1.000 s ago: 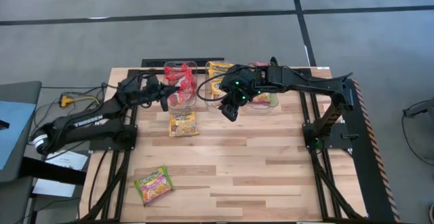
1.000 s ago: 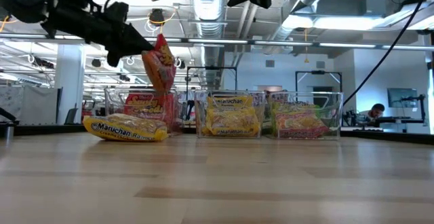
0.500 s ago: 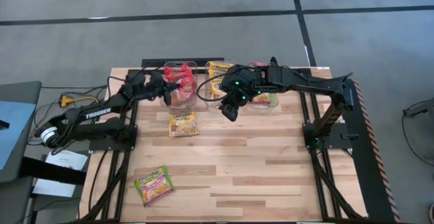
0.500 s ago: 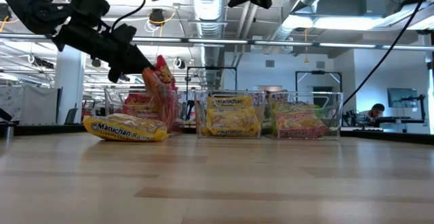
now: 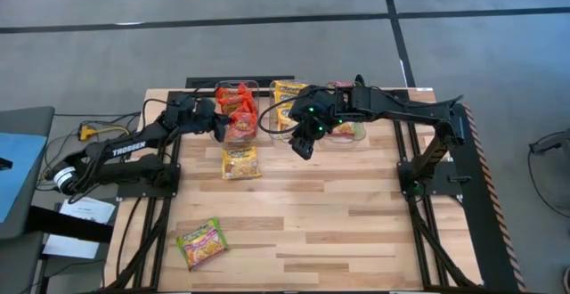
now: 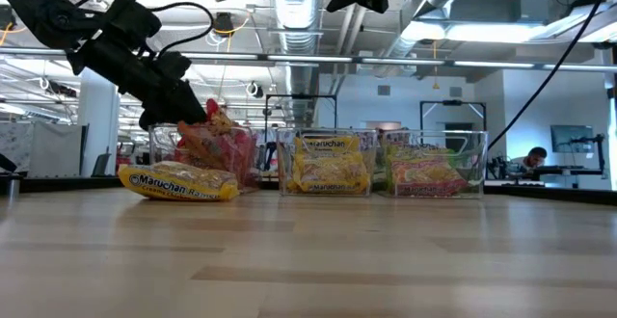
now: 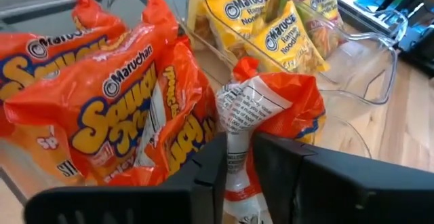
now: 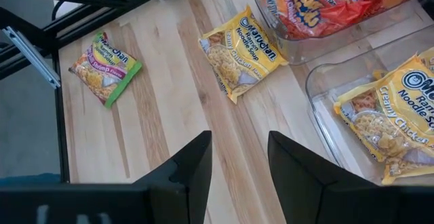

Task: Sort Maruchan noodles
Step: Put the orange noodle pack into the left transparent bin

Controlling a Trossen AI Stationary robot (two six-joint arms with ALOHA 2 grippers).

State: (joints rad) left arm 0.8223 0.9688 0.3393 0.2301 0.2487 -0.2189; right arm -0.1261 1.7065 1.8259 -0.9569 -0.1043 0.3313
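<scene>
My left gripper is opening to let go of a red-orange Maruchan packet over the left clear bin, which holds other red-orange packets. In the low view this packet sits tilted inside that bin. My right gripper is open and hovers high above the table in front of the middle bin of yellow packets. A yellow packet lies flat on the table near the left bin. A green-and-pink packet lies flat toward the near left corner. My left gripper is releasing the red-orange packet from between its two fingers at the crimped end with the white printed back. The fingers slant down from the table's left side. The packet stands tilted, and its far part has sunk among the other red-orange packets in the left bin.
Three clear bins stand in a row along the far edge: red-orange packets on the left, yellow in the middle, green-and-pink on the right. Bare wood takes up the table's middle and near right. The arms' black frames run along both sides.
My left gripper has moved toward the far edge and down over the left bin. The red-orange packet, which hung above the bin's rim a second ago, has sunk into the bin. My right arm has kept still.
</scene>
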